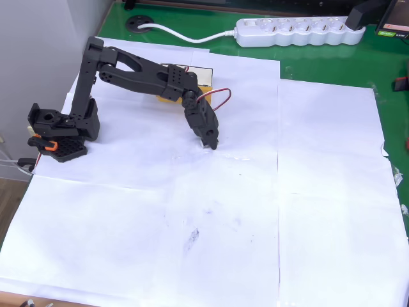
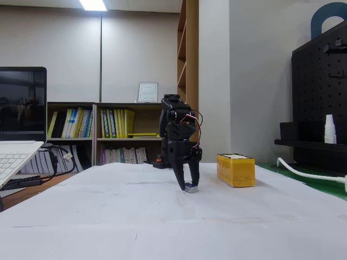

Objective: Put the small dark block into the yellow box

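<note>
My black gripper (image 2: pixel 187 186) points straight down at the paper, a little left of the yellow box (image 2: pixel 236 169). The small dark block (image 2: pixel 191 188), with its light silvery end showing, rests on the paper between the fingertips, and the jaws stand closed in on it. From overhead, the gripper (image 1: pixel 209 142) is at the middle of the white sheets, with the block's pale end (image 1: pixel 204 146) just at its tip. The yellow box (image 1: pixel 203 77) lies behind, largely hidden under the arm's forearm; its cream top and a yellow edge show.
The arm's base (image 1: pixel 57 131) stands at the left of the paper-covered table (image 1: pixel 287 211). A white power strip (image 1: pixel 300 32) with its cable lies at the back on the green mat. A laptop (image 2: pixel 19 135) sits at the left in the fixed view.
</note>
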